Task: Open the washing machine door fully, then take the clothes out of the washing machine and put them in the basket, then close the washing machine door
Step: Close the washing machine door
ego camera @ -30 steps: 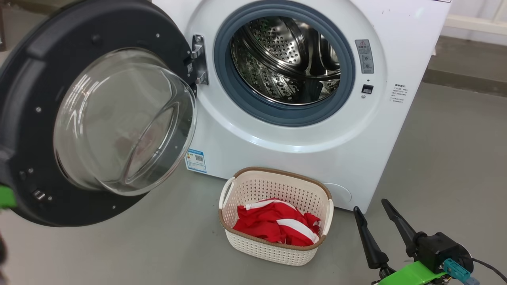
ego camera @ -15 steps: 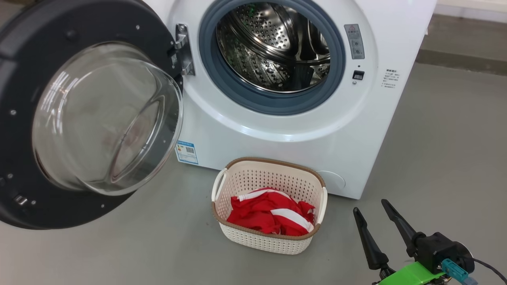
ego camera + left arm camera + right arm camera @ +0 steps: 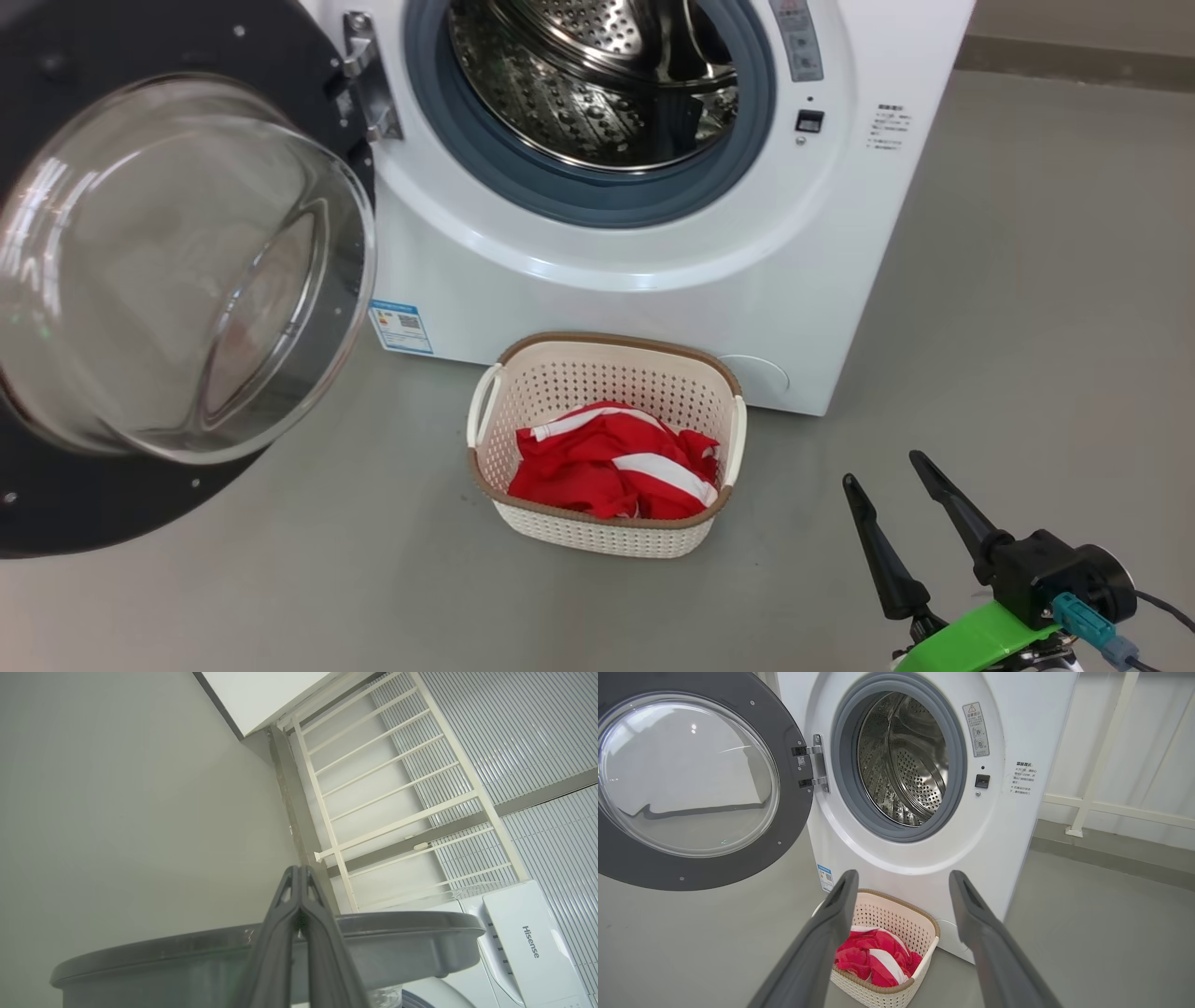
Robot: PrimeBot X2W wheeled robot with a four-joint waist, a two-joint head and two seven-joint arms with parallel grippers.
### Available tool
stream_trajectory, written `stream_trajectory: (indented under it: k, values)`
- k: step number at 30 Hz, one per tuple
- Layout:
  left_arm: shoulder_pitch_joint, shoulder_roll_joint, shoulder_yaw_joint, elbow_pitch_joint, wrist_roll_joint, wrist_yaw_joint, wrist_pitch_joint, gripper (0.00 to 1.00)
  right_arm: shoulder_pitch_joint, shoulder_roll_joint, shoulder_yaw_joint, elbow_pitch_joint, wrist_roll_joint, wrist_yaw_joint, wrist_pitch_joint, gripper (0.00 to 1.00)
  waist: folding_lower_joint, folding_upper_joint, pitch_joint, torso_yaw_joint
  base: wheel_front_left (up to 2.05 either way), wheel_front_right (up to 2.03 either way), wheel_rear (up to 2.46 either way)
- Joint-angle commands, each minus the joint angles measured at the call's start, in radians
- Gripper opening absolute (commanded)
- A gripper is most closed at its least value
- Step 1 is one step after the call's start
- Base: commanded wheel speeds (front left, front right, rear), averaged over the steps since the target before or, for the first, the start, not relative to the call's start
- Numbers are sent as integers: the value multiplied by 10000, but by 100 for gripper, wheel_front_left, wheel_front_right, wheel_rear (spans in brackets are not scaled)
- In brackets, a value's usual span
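**Condition.** The washing machine door (image 3: 168, 271) stood swung wide on its hinge (image 3: 369, 79), at 9 o'clock of the drum (image 3: 597, 84) in the head view. The drum showed bare steel as far as the views reached. The basket (image 3: 607, 539) sat on the floor (image 3: 1027, 280) at 6 o'clock of the opening, just in front of the washing machine (image 3: 597, 289). The red and white clothes (image 3: 597, 462) lay inside it.

**Grippers.** The right gripper (image 3: 882, 469) hung at 4 o'clock of the basket, well apart from it, with its jaws spread wide and empty. The left gripper (image 3: 299, 872) had its fingers pressed together on nothing. In the left wrist view they lay across the door's grey outer edge. Contact could not be confirmed.

**Stage, as judged.** Unloading appeared complete, and closing the door was outstanding.

**Hazards.**
- Slip: closed fingers pushing on a smooth, curved edge could slide off, leaving the door part-way.
- Failed latching: too soft a push could stop the door short of the lock slot (image 3: 809, 120) at 3 o'clock of the opening, and too hard a push could make it rebound.
- Basket strike: turning the body to follow the door could swing the idle right gripper into the basket and tip it.
- Clearance: whether the door's lower edge would pass above the basket could not be told.
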Motion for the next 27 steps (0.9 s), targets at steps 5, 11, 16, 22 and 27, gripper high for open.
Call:
stream_trajectory:
  k: [5,11,16,22,27]
  values:
    - [-74,1016,-110,394,14,-12,752,0,-400,-242,396,-229,-14,63,-65,100,-1,0,71,-319,0,0,0]
    - [12,1247,-267,776,0,-259,1559,0,-388,-253,416,-228,18,63,-65,100,-1,0,21,-395,0,0,0]
    - [78,1309,-372,998,-96,-601,2373,0,-344,-212,422,-239,6,63,-65,100,-1,0,-18,-373,0,0,0]
    - [188,1240,-380,1125,-314,-1028,3218,0,-321,-124,501,-233,36,63,-65,100,-1,0,-105,-384,0,0,0]
    - [324,1165,-493,1054,-351,-1404,3627,0,-355,-63,517,-244,38,63,-65,100,-1,0,-95,-382,0,0,0]
